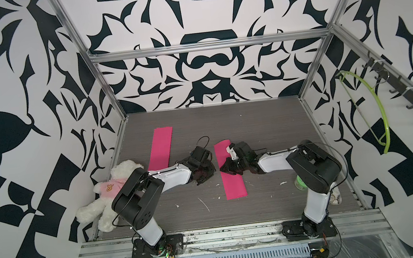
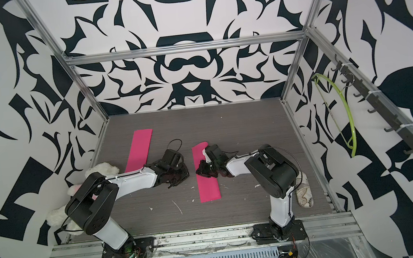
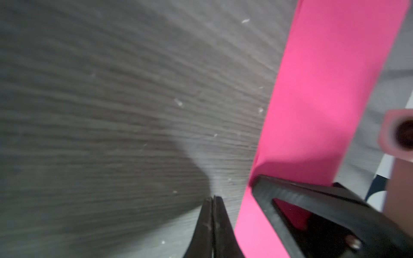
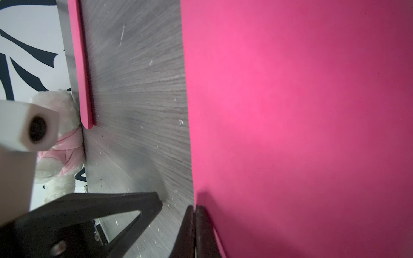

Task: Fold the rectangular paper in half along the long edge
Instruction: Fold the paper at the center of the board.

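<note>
A pink paper [image 1: 233,181] [image 2: 208,187] lies as a long narrow strip in the middle of the grey table [image 1: 265,128] in both top views; its far end curls up a little. My right gripper [image 1: 224,168] [image 2: 199,171] is low over the strip's left long edge. In the right wrist view its tips [image 4: 194,206] are shut and sit right at the edge of the paper [image 4: 290,111]; whether the sheet is pinched does not show. My left gripper [image 1: 202,178] [image 3: 213,197] is shut and empty on bare table, just left of the strip [image 3: 324,89].
Another narrow pink paper strip [image 1: 161,146] [image 4: 81,67] lies at the back left. A white teddy bear [image 1: 107,195] leans in the left corner. A green roll [image 1: 299,182] and a slipper [image 2: 303,192] sit by the right arm's base. A green hanger [image 1: 379,114] hangs on the right wall.
</note>
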`<state>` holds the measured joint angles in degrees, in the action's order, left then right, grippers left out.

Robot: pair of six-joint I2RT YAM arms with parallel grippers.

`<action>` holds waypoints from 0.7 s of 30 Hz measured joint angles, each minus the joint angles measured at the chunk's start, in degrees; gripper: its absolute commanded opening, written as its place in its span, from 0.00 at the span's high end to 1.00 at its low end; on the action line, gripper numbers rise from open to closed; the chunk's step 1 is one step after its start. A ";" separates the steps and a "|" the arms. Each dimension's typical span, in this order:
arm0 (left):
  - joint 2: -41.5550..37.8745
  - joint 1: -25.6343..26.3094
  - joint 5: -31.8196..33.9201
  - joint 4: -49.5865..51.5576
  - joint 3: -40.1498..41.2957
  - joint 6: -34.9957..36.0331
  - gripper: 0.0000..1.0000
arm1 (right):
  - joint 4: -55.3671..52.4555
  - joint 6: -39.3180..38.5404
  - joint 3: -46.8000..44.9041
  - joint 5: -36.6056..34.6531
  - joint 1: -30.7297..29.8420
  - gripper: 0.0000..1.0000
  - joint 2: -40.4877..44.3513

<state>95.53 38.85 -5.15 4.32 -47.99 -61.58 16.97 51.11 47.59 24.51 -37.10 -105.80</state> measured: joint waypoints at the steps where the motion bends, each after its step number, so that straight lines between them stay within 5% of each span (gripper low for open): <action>1: 0.00 -0.22 -0.50 -0.02 -0.94 0.17 0.95 | 0.09 0.00 0.00 0.02 0.00 0.93 -0.02; 21: 12.68 -1.46 -8.85 -3.26 -11.19 1.20 0.94 | 1.07 0.04 0.00 0.31 0.15 0.93 -0.44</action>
<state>108.20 37.39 -14.00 1.06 -59.18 -60.38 18.04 51.16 47.59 24.82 -36.95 -106.24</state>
